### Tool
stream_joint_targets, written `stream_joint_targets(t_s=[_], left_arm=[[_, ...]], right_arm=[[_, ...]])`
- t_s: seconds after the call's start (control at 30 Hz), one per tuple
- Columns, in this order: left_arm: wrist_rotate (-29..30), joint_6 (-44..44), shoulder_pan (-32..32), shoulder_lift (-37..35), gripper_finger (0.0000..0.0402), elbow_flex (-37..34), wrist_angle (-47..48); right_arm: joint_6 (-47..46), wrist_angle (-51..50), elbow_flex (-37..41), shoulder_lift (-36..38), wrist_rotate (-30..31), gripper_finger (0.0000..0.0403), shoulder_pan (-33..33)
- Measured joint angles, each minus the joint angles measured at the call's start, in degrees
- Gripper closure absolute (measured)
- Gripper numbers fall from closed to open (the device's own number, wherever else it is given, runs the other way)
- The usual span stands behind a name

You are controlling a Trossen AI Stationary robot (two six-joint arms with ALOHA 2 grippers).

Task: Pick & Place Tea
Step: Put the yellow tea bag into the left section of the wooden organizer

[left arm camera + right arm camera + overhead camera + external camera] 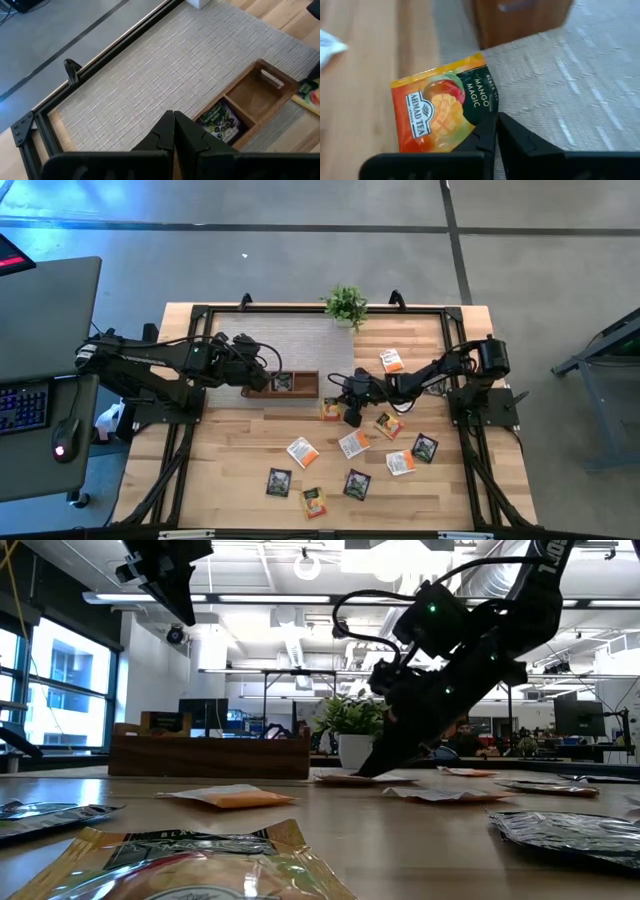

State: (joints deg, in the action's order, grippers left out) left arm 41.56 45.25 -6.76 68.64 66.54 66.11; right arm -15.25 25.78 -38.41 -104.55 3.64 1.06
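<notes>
An orange mango tea sachet [437, 112] lies half on the wood, half on the grey mat, just off the wooden tray's front right corner. My right gripper [495, 125] is down at its far right corner, shut on it; the low view shows the gripper [385, 765] tipped down to the tabletop. My left gripper [174, 122] hangs shut and empty above the tray's left end [266, 380]. A dark sachet [220, 122] lies in one tray compartment. Several more sachets lie flat on the wood nearer me, such as one [353, 443]. My right gripper pinches the mango sachet between its two fingers at the dark corner [482, 112] beside the printed name. The fingers slant down onto it from the table's right side. The sachet still lies flat, its orange part [417, 125] on the table.
A small potted plant [346, 305] stands at the mat's far edge. The black frame rail [115, 47] borders the mat [300, 345]. Loose sachets [302, 450] [425, 447] [314, 500] are scattered over the near half of the table. A desk with keyboard and mouse [40, 405] stands to the left.
</notes>
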Motion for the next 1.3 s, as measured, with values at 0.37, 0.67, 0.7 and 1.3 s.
stream_joint_targets(t_s=[0.37,0.67,0.7,1.3], left_arm=[[0.15,0.01,0.0,0.0,0.0401,0.07,0.0],[3.46,0.01,0.0,0.0,0.0401,0.07,-0.22],[4.56,0.0,-0.01,0.01,0.0401,0.12,-0.16],[11.37,-6.17,-0.02,-0.81,0.0401,5.18,0.07]], right_arm=[[-2.35,3.16,-0.02,2.21,-4.43,0.04,-0.75],[1.26,22.72,-3.17,4.17,-4.45,0.0401,-3.05],[2.65,22.06,-4.99,3.81,-3.19,0.0402,-2.93],[19.81,-3.27,-49.53,-21.39,3.04,0.0403,0.97]])
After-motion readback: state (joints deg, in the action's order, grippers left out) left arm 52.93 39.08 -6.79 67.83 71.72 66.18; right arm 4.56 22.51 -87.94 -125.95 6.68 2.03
